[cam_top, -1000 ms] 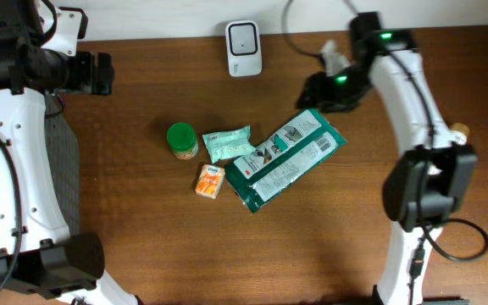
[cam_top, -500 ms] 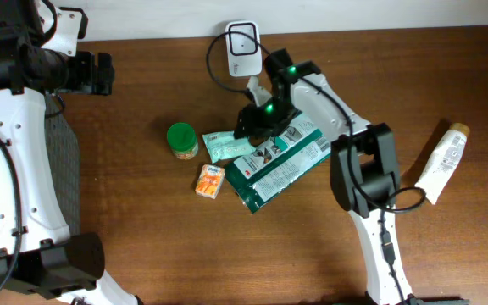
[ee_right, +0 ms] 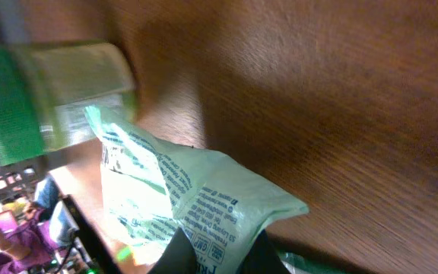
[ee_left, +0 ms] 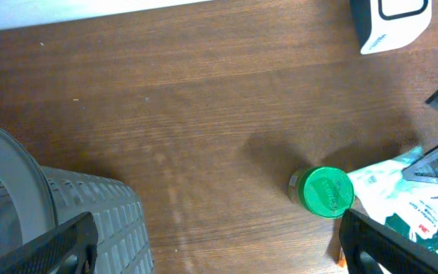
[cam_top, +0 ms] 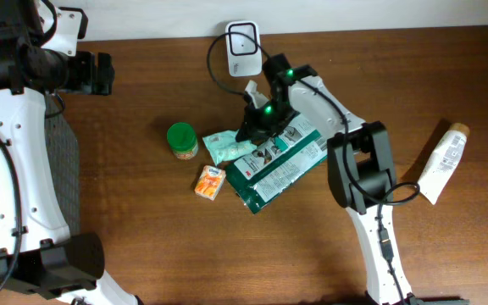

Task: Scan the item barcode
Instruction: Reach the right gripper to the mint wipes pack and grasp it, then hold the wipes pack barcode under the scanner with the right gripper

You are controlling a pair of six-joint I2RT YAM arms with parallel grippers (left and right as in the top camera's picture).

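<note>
Packet [cam_top: 227,145] of pale green film lies mid-worktop [cam_top: 142,246], its long axis running left to right, with the right hand [cam_top: 248,130] pinched shut on its right end and the scanner [cam_top: 244,48] just behind. The left hand [cam_top: 100,74], spread wide and empty, sits well apart at the far left, so the right is plainly nearer.

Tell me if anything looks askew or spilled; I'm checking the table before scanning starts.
Nothing is spilled. The items lie loosely clustered: the large green pouch sits diagonally, overlapping the small pale green packet, whose corner the right gripper pinches. A white tube lies apart near the right edge.
</note>
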